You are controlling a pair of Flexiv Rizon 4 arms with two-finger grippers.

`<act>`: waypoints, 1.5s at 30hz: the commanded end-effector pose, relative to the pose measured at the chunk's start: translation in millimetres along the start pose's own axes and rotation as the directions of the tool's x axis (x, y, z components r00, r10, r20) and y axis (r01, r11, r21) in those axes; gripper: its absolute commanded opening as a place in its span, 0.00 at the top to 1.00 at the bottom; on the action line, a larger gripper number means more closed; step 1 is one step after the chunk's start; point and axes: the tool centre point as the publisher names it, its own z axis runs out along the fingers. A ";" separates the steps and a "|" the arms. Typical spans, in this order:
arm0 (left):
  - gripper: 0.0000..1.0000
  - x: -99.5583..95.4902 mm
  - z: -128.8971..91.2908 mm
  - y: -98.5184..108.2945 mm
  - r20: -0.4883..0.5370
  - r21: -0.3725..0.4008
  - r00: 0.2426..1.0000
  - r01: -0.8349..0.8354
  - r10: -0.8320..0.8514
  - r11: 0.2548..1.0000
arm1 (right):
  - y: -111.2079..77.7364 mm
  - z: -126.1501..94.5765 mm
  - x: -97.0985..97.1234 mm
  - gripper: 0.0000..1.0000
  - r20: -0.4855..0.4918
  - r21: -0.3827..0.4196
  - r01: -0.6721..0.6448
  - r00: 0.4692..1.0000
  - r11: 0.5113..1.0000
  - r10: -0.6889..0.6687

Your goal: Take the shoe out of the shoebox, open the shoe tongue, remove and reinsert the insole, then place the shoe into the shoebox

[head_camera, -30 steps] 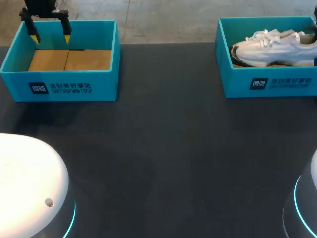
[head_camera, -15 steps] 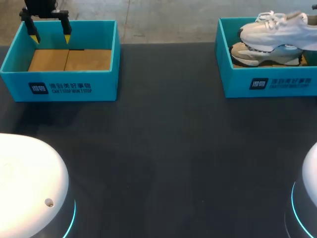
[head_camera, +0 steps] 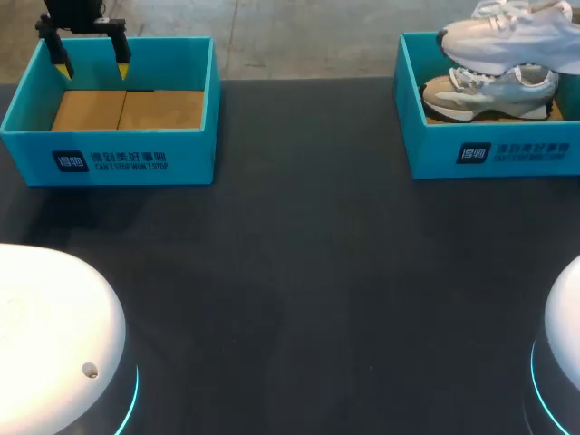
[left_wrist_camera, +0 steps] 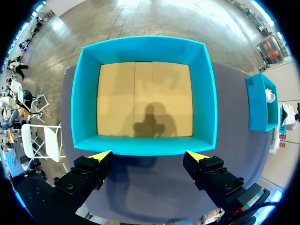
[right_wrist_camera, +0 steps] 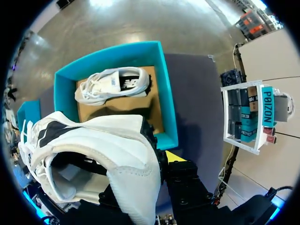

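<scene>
A white shoe (head_camera: 512,36) hangs above the right teal shoebox (head_camera: 489,152) at the table's far right. In the right wrist view my right gripper (right_wrist_camera: 157,164) is shut on that white shoe (right_wrist_camera: 103,145) at its heel collar. One yellow fingertip (right_wrist_camera: 174,156) shows outside the heel; the other is hidden inside. A second shoe (head_camera: 489,91), tan and white, lies in the box (right_wrist_camera: 165,93) below, seen also as a pale shoe (right_wrist_camera: 110,84) on cardboard. My left gripper (head_camera: 92,68) stands open above the empty left shoebox (head_camera: 109,154); its tips (left_wrist_camera: 149,155) flank the near wall (left_wrist_camera: 211,103).
The dark tabletop (head_camera: 299,254) stretches between the two boxes. The white rounded bases of my arms sit at the near left (head_camera: 45,335) and near right (head_camera: 564,353) corners.
The white shoe has risen out of the right box in my right gripper, uncovering the second shoe underneath. The left arm has not moved.
</scene>
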 end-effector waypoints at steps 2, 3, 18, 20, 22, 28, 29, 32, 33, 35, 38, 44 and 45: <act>0.00 0.0 -0.2 0.0 0.000 0.000 1.000 0.000 0.000 1.000 | -44.9 -18.3 18.1 1.00 -0.002 -0.035 -0.018 1.000 0.999 0.018; 0.00 0.0 -0.2 0.0 0.000 0.000 1.000 0.000 0.000 1.000 | -50.4 -20.0 23.1 1.00 0.015 -0.037 -0.029 0.999 0.999 0.030; 0.00 0.0 -0.2 0.0 0.000 0.000 1.000 0.000 0.000 1.000 | -162.8 -48.7 121.6 1.00 0.006 -0.123 -0.096 0.995 0.988 0.097; 0.00 0.0 -0.2 0.0 0.000 0.000 1.000 0.000 0.000 1.000 | -179.1 -47.3 134.0 1.00 0.001 -0.130 -0.100 0.995 0.986 0.101; 0.00 0.0 -0.2 0.0 0.000 0.000 1.000 0.000 0.000 1.000 | -194.0 -44.4 145.4 1.00 0.001 -0.131 -0.111 0.994 0.985 0.112; 0.00 0.0 -0.2 0.0 0.000 0.000 1.000 0.000 0.000 1.000 | -236.8 -35.5 173.2 1.00 0.018 -0.145 -0.142 0.989 0.979 0.146; 0.00 0.0 -0.2 0.0 0.000 0.000 1.000 0.000 0.000 1.000 | -244.0 -33.6 176.6 1.00 0.022 -0.147 -0.152 0.987 0.977 0.157; 0.00 0.0 -0.2 0.0 0.000 0.000 1.000 0.000 0.000 1.000 | -265.9 -27.8 186.0 1.00 0.027 -0.154 -0.171 0.984 0.973 0.177; 0.00 0.0 -0.2 0.0 0.000 0.000 1.000 0.000 0.000 1.000 | -273.1 -26.0 188.9 1.00 0.024 -0.154 -0.176 0.983 0.972 0.182; 0.00 0.0 -0.2 0.0 0.000 0.000 1.000 0.000 0.000 1.000 | -286.0 -22.4 194.7 1.00 0.024 -0.159 -0.180 0.982 0.971 0.186; 0.00 0.0 -0.2 0.0 0.000 0.000 1.000 0.000 0.000 1.000 | -301.3 -16.6 202.8 1.00 0.042 -0.142 -0.195 0.978 0.970 0.203; 0.00 0.0 -0.2 0.0 0.000 0.000 1.000 0.000 0.000 1.000 | -301.3 -16.6 202.8 1.00 0.042 -0.142 -0.195 0.978 0.970 0.203; 0.00 0.0 -0.2 0.0 0.000 0.000 1.000 0.000 0.000 1.000 | -301.3 -16.6 202.8 1.00 0.042 -0.142 -0.195 0.978 0.970 0.203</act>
